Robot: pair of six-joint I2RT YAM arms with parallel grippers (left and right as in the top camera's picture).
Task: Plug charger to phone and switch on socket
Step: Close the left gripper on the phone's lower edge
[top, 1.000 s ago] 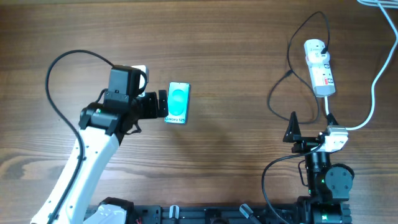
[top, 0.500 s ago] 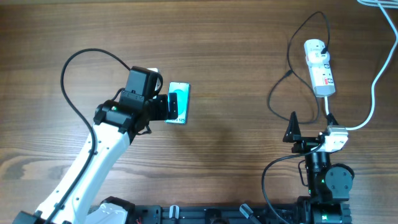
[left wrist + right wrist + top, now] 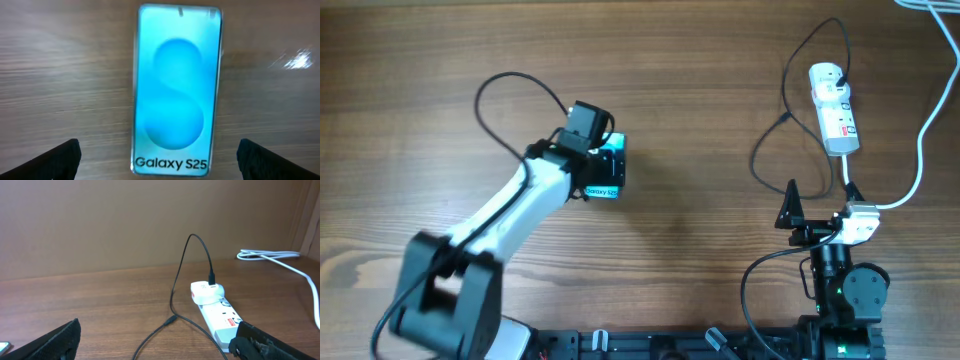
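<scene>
The teal-screened rectangular smartphone [image 3: 177,90] is found centred just ahead of the wide-open, empty left claw [image 3: 162,162], long axis pointed straight away from it, white text band nearest.

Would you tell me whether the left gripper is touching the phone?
Apart. Left wrist view: bare table shows between the phone and both fingertips of the left gripper.
</scene>
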